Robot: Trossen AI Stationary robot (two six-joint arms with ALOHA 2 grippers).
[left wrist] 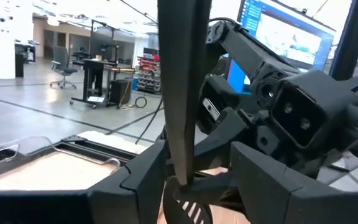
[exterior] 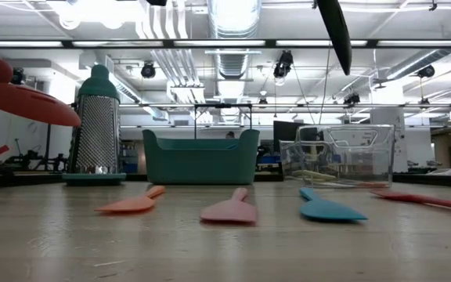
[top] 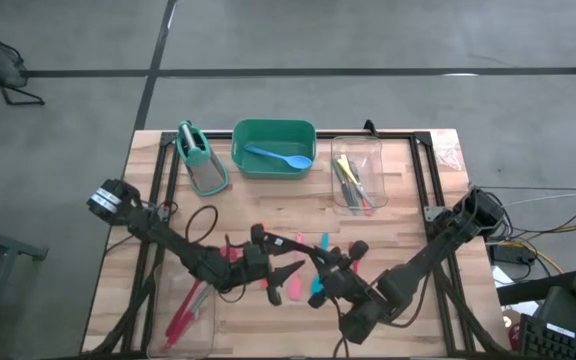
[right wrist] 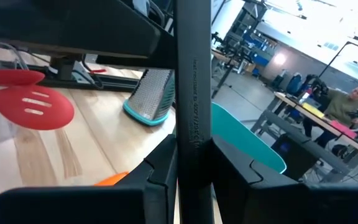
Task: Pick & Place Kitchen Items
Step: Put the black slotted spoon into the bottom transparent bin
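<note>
Both grippers meet above the table's near middle. Right gripper [right wrist: 194, 168] fingers clamp a black utensil handle [right wrist: 194, 81]; left gripper [left wrist: 188, 186] fingers close around the same black handle. Orange spatula [exterior: 131, 204], pink spatula [exterior: 230, 210] and blue spatula [exterior: 329, 207] lie below them.

Wooden table [top: 408, 230], spatulas [exterior: 229, 210], grater [top: 204, 165], tub [top: 273, 150]

1. Four utensils lie loose mid-table: one orange spatula [exterior: 131, 204], one pink spatula [exterior: 229, 210], one teal spatula [exterior: 329, 208], one red utensil.
2. One green tub [top: 273, 148] holds one blue spoon [top: 280, 157].
3. One metal grater [top: 201, 160].
4. Two clear bins: far bin [top: 358, 173], near bin [top: 188, 312].
</note>
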